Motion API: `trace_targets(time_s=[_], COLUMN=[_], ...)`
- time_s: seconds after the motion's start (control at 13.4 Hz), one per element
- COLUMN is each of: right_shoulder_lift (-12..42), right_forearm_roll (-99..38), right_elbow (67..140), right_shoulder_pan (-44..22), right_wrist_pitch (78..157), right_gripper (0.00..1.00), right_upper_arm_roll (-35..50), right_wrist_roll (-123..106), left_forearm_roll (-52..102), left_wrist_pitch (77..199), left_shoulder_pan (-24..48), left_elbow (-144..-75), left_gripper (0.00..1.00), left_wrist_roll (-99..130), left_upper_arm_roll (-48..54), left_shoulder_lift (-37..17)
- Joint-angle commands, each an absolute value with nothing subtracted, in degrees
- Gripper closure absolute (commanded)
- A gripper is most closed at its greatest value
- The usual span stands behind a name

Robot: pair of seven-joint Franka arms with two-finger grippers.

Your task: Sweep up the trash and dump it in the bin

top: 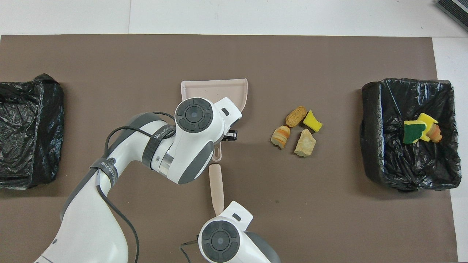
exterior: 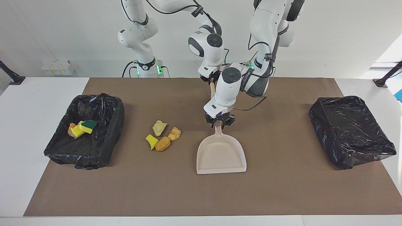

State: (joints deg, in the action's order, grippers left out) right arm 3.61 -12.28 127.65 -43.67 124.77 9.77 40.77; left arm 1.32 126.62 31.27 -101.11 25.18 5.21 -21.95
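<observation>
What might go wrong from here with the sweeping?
The left gripper is at the dustpan handle, right beside the beige stick the right gripper holds; the arms may collide. The four loose scraps could scatter rather than enter the pan.

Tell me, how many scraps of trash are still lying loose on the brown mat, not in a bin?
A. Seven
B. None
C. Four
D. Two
C: four loose scraps lie clustered on the brown mat, between the dustpan and the bin at the right arm's end, which already holds a few pieces.
</observation>
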Motion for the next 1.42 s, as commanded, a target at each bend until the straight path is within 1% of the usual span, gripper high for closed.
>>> trace_targets(time_s=[0.0, 0.22, 0.37, 0.45, 0.52, 0.67, 0.75, 0.9, 1.05, 1.12, 1.27, 1.35], right_shoulder_lift=[3.35, -1.3, -5.43, -6.67, -7.11, -7.47, -7.12, -5.89, -4.66, -4.14, -1.68, 0.07], right_forearm_roll=[-13.18, -12.31, -12.04, -11.52, -10.38, -5.13, -2.57, 1.12, 11.02, 13.6, 20.35, 24.65], right_elbow=[125.78, 123.66, 123.66, 123.58, 123.49, 123.31, 122.53, 122.61, 122.52, 122.17, 122.17, 121.99], right_shoulder_pan=[-41.41, -37.8, -33.07, -31.05, -29.37, -26.29, -25.24, -19.46, -14.17, -11.89, -9.15, -7.84], right_wrist_pitch=[123.85, 114.12, 108.4, 105.32, 103.47, 102.31, 102.04, 103.18, 103.44, 103.88, 104.76, 106.94], right_gripper=[1.0, 1.0, 1.0, 1.0, 1.0, 1.0, 1.0, 1.0, 1.0, 1.0, 1.0, 1.0], right_upper_arm_roll=[9.76, 9.58, 9.58, 9.58, 9.58, 9.58, 9.58, 9.67, 9.75, 9.76, 9.76, 9.76], right_wrist_roll=[40.78, 40.43, 39.73, 37.9, 36.75, 36.39, 36.21, 30.11, 19.12, 16.9, 12.85, 12.22], left_forearm_roll=[0.44, 0.53, 0.53, 0.53, 0.53, 0.53, 0.53, 0.53, 0.44, 0.35, -0.88, -0.88], left_wrist_pitch=[127.27, 124.55, 123.49, 123.4, 123.4, 123.14, 122.7, 122.08, 121.04, 119.46, 117.26, 115.16], left_shoulder_pan=[31.82, 31.9, 32.52, 32.52, 32.52, 32.52, 32.52, 31.91, 30.86, 30.24, 28.4, 27.08], left_elbow=[-102.83, -102.83, -102.83, -102.83, -102.83, -102.83, -102.83, -102.83, -102.74, -102.31, -101.69, -100.99], left_gripper=[0.56, 0.56, 0.56, 0.56, 0.64, 0.89, 1.0, 1.0, 1.0, 1.0, 1.0, 1.0], left_wrist_roll=[26.1, 27.76, 29.88, 29.97, 30.06, 31.98, 31.99, 31.82, 31.2, 29.46, 15.11, 6.68], left_upper_arm_roll=[4.57, 4.57, 4.57, 4.57, 4.57, 4.57, 4.57, 4.48, 3.87, 3.87, 2.91, 2.9], left_shoulder_lift=[-20.57, -19.69, -19.34, -19.25, -19.25, -18.9, -18.72, -17.85, -15.92, -15.91, -15.73, -15.3])
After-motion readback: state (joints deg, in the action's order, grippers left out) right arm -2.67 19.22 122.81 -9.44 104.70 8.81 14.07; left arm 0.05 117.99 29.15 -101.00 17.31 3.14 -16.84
